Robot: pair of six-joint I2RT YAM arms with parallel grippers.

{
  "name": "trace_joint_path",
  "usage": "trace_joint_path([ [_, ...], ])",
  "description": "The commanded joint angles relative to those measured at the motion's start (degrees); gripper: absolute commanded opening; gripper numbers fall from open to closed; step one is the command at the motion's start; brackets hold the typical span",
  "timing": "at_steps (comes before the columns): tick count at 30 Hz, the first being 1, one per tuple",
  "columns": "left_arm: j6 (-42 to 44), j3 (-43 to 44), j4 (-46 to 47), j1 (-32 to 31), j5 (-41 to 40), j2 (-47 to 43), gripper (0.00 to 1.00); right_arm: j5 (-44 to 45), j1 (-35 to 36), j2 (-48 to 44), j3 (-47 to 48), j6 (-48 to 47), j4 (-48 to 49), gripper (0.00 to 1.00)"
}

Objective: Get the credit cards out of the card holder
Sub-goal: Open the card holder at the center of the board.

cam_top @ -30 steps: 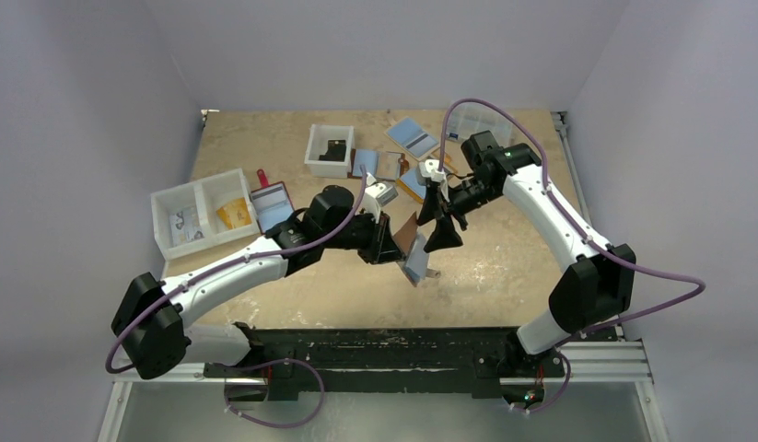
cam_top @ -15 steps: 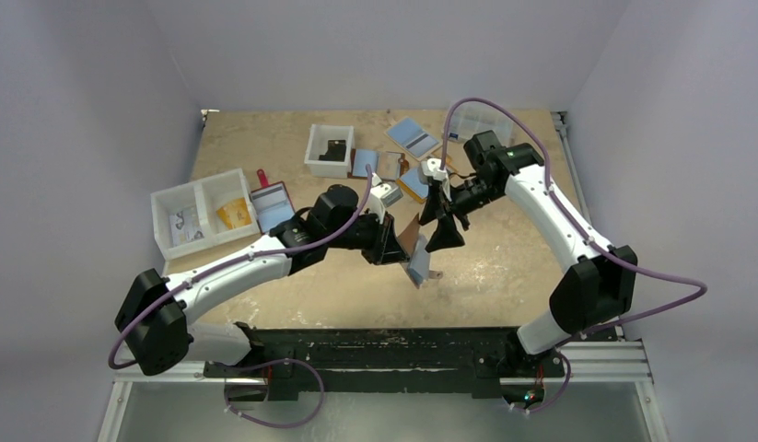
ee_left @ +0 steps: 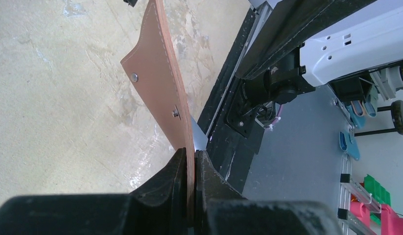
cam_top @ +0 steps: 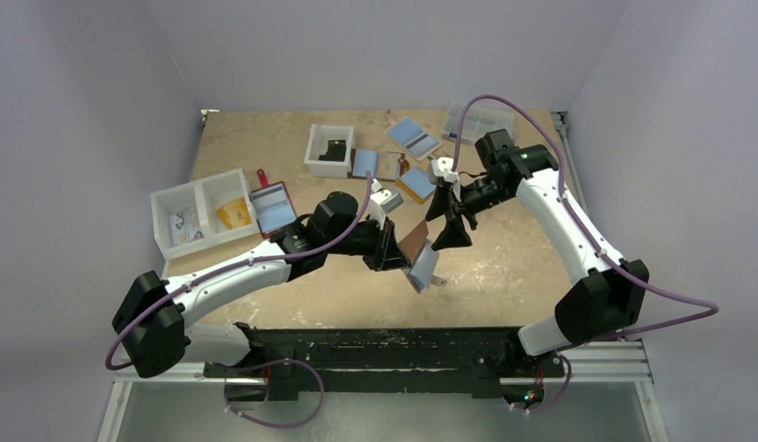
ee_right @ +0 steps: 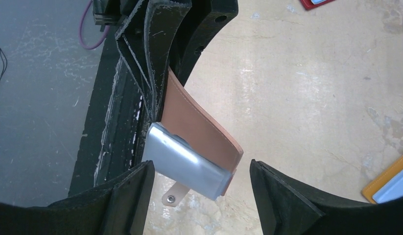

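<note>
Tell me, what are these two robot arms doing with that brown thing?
The left gripper is shut on the tan card holder, holding it up above the table. Light blue plastic sleeves show on its inner side. The right gripper stands open on either side of that end, so no card is out yet.

card holder – matt leather | sleeves – glossy plastic | tbl – rough

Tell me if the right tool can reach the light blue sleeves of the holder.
Probably yes: the right tool is open and facing the light blue sleeves of the holder held by the left tool; nothing blocks it.
</note>
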Motion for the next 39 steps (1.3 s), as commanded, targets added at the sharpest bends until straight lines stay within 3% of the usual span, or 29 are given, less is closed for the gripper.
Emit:
trace_joint_path([
  [1, -0.64, -0.07, 4.82, -0.48, 1.50, -1.89, 0.00, -2.59, -0.49, -2.07, -0.20, -3.46, -2.64, 0.80],
  [39, -0.64, 0.52, 5.89, -2.43, 1.50, 0.42, 0.00, -3.44, -0.67, -2.46, -0.45, -7.93, -5.91, 0.84],
])
